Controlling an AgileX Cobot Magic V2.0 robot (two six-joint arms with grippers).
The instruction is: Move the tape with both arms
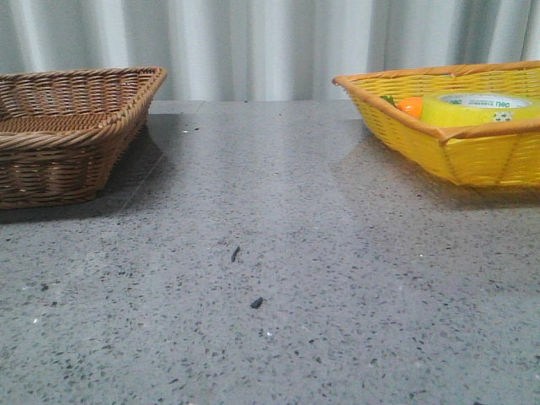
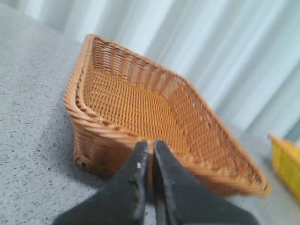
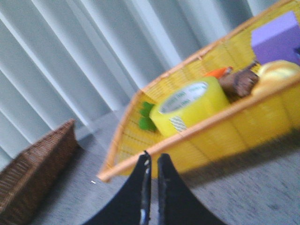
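Both pairs of jaws are clenched on nothing: the right gripper [image 3: 151, 161] faces the tape [image 3: 192, 108] lying beyond in the yellow basket [image 3: 243, 119], the left gripper [image 2: 149, 149] faces the brown wicker basket [image 2: 93, 126], likely its destination.

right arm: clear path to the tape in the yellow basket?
Probably yes. The tape lies flat in the yellow basket, its top uncovered, and nothing stands between it and the right gripper. The jaws are shut, so they must open first and clear the near rim.
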